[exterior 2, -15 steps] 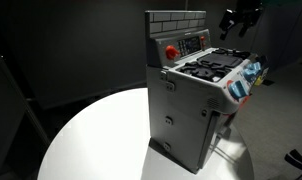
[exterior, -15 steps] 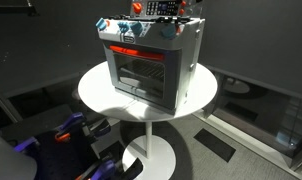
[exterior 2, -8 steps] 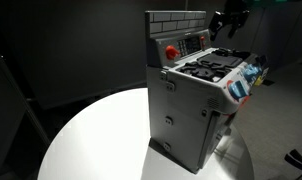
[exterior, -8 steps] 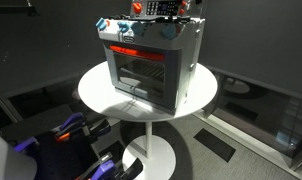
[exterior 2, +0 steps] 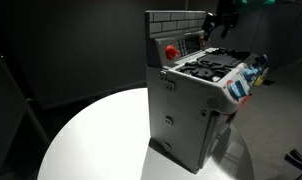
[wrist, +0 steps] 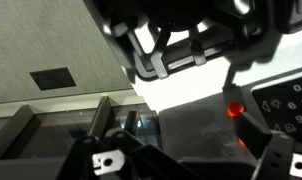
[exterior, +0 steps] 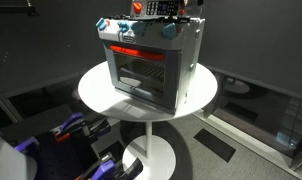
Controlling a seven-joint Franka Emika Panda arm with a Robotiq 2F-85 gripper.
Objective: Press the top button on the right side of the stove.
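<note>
The grey toy stove [exterior: 151, 65] stands on a round white table [exterior: 96, 95]. It also shows from the side in an exterior view [exterior 2: 196, 110]. Its upright back panel has a red button [exterior 2: 171, 51] and a keypad of small buttons [exterior 2: 192, 43]. My gripper [exterior 2: 217, 22] hovers at the far end of that back panel, just above the burners [exterior 2: 213, 66]. In an exterior view the gripper [exterior: 179, 6] is at the top edge, over the stove's back. In the wrist view the gripper [wrist: 189, 140] looks open, facing the dark panel with the glowing red button [wrist: 234, 108] and the keypad [wrist: 283, 100].
Red and blue knobs [exterior 2: 246, 82] line the stove's front edge. The table stands on a white pedestal [exterior: 151, 150]. A purple and black object [exterior: 66, 135] lies on the floor beside it. The surroundings are dark.
My gripper has moved in from beyond the stove's front toward the end of the back panel. The stove has not moved.
</note>
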